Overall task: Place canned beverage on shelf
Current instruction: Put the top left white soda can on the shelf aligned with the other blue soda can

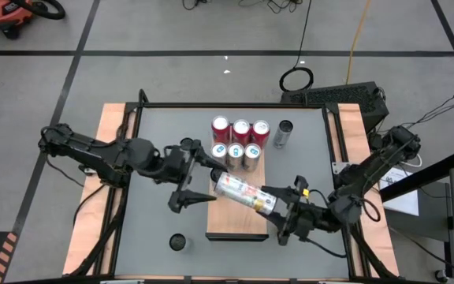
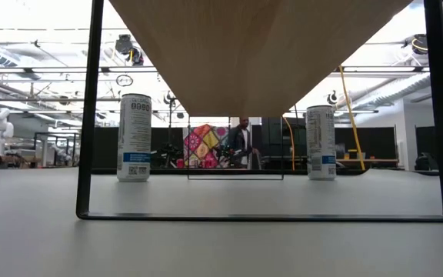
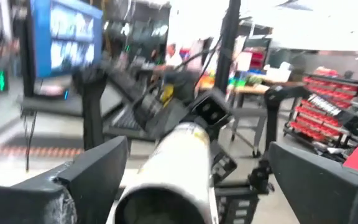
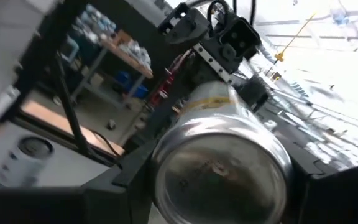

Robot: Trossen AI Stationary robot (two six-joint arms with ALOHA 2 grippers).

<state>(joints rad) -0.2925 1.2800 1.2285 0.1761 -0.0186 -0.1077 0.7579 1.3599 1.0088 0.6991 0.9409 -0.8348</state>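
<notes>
Handover-looking moment over the shelf (image 1: 231, 221). The canned beverage (image 1: 241, 192), a white/silver can, lies on its side in the air above the middle of the wood-grain board, running diagonally between the two arms and not touching the board as far as the high view shows. The right pincer (image 1: 280, 211) is clenched on the can's end nearest it; in the right wrist view the can (image 4: 222, 155) fills the space between that arm's dark fingers, base toward the camera. That grip is what keeps it aloft. The left pincer (image 1: 205, 189) sits at the can's other end but is released: in the left wrist view its fingers (image 3: 86, 174) stand wide on either side of the can (image 3: 173, 168) with clear gaps, so it carries nothing. My judgement is that the can lies sideways because it is gripped by the end for passing arm to arm, and it would need turning upright before it goes down. Far end of the shelf is already stocked: a row of three red cans (image 1: 240, 130), and just beside it a row of three white cans (image 1: 236, 155), all upright and tightly packed, presumably to leave the near half free. A dark can (image 1: 284, 134) stands on the grey counter (image 1: 156, 229) just off the shelf's edge, not on it. A small dark round thing (image 1: 177, 241) sits on the counter well apart from everything; can't tell what it is.
</notes>
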